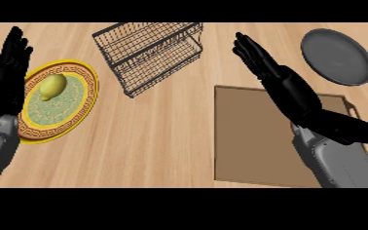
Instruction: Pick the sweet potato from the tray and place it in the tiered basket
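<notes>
The black wire tiered basket [149,53] stands at the back centre of the wooden counter, and nothing shows inside it. A flat brown tray [251,136] lies at the front right. No sweet potato shows on the tray or anywhere else; my right forearm covers part of the tray. My right hand [287,87] hangs over the tray's far right part, fingers straight and pointing up and left, open and holding nothing. My left hand [14,73] rests open at the left edge, fingers up.
A yellow patterned plate [75,112] at the left holds a lemon [52,86], right beside my left hand. A dark grey plate [336,56] sits at the back right. Bare wood lies between the basket and the tray.
</notes>
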`<state>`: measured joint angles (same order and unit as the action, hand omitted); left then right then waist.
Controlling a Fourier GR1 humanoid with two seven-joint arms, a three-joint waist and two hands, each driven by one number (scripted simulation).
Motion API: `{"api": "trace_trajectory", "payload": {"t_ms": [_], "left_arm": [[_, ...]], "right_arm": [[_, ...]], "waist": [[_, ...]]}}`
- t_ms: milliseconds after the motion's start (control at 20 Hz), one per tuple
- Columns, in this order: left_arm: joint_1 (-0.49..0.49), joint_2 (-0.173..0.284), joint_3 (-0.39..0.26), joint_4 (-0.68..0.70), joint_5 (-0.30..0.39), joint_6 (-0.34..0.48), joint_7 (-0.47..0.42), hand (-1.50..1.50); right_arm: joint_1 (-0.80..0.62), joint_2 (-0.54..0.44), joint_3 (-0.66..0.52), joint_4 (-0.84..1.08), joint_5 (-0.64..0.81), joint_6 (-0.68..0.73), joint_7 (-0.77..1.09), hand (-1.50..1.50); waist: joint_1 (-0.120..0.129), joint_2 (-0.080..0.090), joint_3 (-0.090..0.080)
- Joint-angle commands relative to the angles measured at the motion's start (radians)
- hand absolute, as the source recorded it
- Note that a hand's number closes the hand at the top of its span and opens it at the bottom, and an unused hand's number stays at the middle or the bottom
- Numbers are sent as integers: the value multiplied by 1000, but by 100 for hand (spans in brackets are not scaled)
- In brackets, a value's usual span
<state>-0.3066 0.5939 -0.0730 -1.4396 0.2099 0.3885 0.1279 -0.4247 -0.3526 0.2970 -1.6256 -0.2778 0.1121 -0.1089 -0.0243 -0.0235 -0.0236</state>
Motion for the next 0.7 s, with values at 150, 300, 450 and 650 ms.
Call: {"api": "trace_trajectory", "payload": {"t_ms": [150, 300, 450, 650], "left_arm": [[74, -95, -61, -28, 97, -99, 23, 0], [114, -152, -88, -2, 124, -99, 34, 0], [152, -209, -125, -30, 165, -130, 31, 0], [146, -226, -186, -66, 173, -211, 32, 0]], "right_arm": [[185, -67, -269, -6, 80, -259, -99, 150], [277, -94, -443, 111, 143, -476, -45, 150], [348, 51, -592, 117, 78, -667, -145, -150], [536, 130, -532, 40, 220, -754, -312, -150]], "waist": [[-65, 12, 25], [-215, 32, 18], [-166, 19, 29], [-24, 20, 23]]}}
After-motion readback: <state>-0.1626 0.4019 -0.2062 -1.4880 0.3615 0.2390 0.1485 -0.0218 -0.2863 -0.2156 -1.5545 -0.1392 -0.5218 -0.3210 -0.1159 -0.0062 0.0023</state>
